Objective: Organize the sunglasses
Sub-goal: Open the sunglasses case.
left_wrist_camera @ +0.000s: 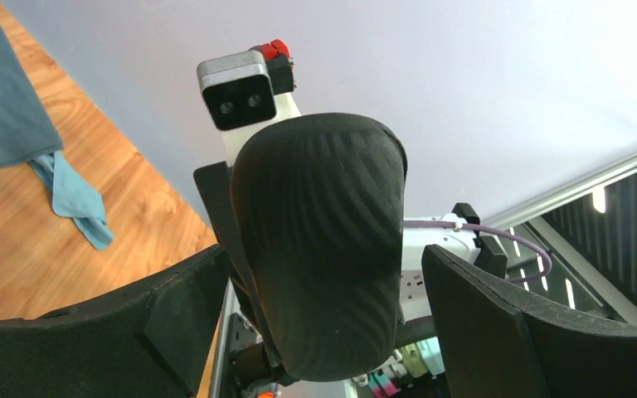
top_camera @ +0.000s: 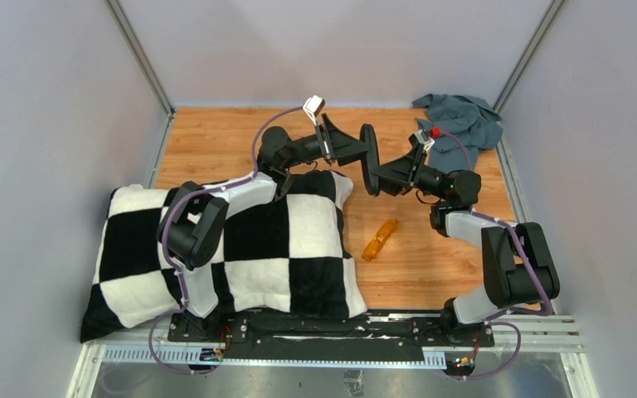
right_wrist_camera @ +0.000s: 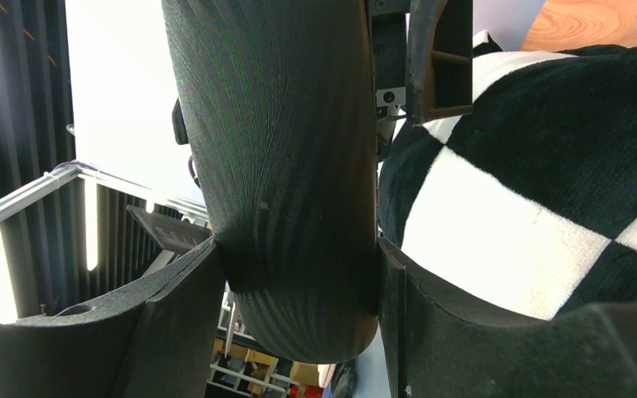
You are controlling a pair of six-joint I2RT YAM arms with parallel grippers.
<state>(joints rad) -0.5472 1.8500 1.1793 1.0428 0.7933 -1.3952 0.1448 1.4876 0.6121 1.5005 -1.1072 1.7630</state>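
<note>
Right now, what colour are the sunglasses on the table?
Translucent amber-orange sunglasses; the top external view shows them best.

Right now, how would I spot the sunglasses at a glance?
Find the black-and-white checkered pillow on the left of the wooden table. On the bare wood just off its right edge lie the sunglasses, folded. They are the only small amber-orange translucent thing; the case held up behind them is black, the cloth in the far right corner grey-blue.
</note>
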